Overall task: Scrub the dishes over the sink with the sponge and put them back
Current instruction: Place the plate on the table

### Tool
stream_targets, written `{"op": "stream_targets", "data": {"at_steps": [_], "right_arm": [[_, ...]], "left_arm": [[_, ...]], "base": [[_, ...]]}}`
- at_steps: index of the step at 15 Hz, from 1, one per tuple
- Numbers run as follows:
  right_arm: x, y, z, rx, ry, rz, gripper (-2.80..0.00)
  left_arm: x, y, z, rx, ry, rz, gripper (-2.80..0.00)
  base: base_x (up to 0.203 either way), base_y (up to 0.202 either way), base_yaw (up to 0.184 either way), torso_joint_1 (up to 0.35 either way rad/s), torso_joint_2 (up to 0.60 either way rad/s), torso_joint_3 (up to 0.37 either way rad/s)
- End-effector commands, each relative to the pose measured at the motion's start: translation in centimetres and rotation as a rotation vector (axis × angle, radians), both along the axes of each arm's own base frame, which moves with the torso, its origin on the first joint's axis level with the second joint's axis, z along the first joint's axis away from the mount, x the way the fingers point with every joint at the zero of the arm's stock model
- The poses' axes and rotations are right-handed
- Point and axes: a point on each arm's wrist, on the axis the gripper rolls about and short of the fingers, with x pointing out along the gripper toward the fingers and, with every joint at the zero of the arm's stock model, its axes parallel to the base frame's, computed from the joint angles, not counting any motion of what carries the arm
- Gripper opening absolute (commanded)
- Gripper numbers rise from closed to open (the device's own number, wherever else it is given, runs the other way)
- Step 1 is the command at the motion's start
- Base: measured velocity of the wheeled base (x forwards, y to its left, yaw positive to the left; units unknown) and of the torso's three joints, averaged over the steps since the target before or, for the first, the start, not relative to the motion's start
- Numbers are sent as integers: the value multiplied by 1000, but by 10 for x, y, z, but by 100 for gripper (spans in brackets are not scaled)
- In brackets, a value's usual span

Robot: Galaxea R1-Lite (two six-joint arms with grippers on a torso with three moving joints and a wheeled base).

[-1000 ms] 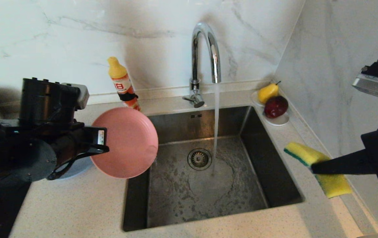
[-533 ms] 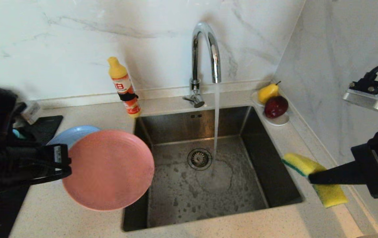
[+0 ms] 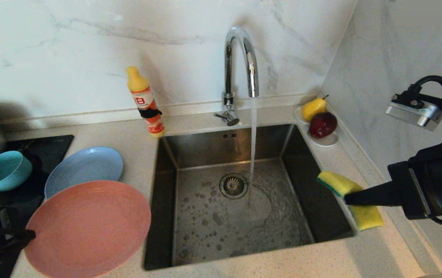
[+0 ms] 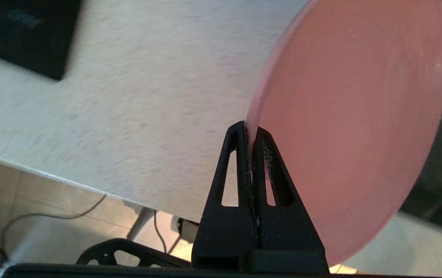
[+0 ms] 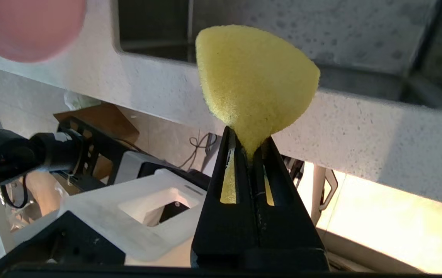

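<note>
- large plate (image 3: pixel 87 227): salmon pink, plain matte, no pattern
- plate behind it (image 3: pixel 85 166): pale grey-blue, plain
- bowl (image 3: pixel 4 170): teal
- sponge (image 3: pixel 350 199): yellow foam, thin dark green layer on one edge
- sink (image 3: pixel 228 208): brushed steel grey, wet blotches
- tap (image 3: pixel 240 73): chrome
- bottle (image 3: pixel 145 102): yellow cap, orange-red label with white, print probably not legible
- fruit dish (image 3: pixel 323 139): white; one yellow fruit, one dark red
- counter (image 3: pixel 136 135): off-white, fine speckle
- wall: white marble, grey veins
- both grippers: black
</note>
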Motion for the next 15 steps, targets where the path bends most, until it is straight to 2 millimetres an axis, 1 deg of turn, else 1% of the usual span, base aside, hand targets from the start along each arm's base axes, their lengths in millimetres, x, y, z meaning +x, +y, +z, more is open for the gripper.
{"op": "stream_targets", "data": {"at_steps": [1,4,6,7,10,12,14,15], "right_arm": [[4,3,-7,-17,28,-3,-280],[9,5,-13,-16,47,4,-280],[12,8,-16,-5,50,19,-280],[13,8,-16,-2,46,19,-280],[17,11,-19,-10,58,16,-280],[22,13,-23,-19,72,10,-280],[27,14,-24,-9,68,7,-280],[28,14,-24,-6,65,10,-280]], "left_arm": [[-10,9,-11,0,-15,82,-280],[-3,26,-27,-11,16,181,-280],[-3,30,-30,-48,12,157,-280],[1,31,-32,-56,23,151,-280],[23,44,-45,-70,41,171,-280],[35,56,-57,-83,69,202,-280],[41,67,-68,-103,78,212,-280],[42,69,-73,-105,76,205,-280]], "base": [[0,0,0,0,0,0],[0,0,0,0,0,0],[0,0,0,0,0,0],[0,0,0,0,0,0],[0,0,0,0,0,0],[0,0,0,0,0,0],[0,0,0,0,0,0],[0,0,0,0,0,0]]}}
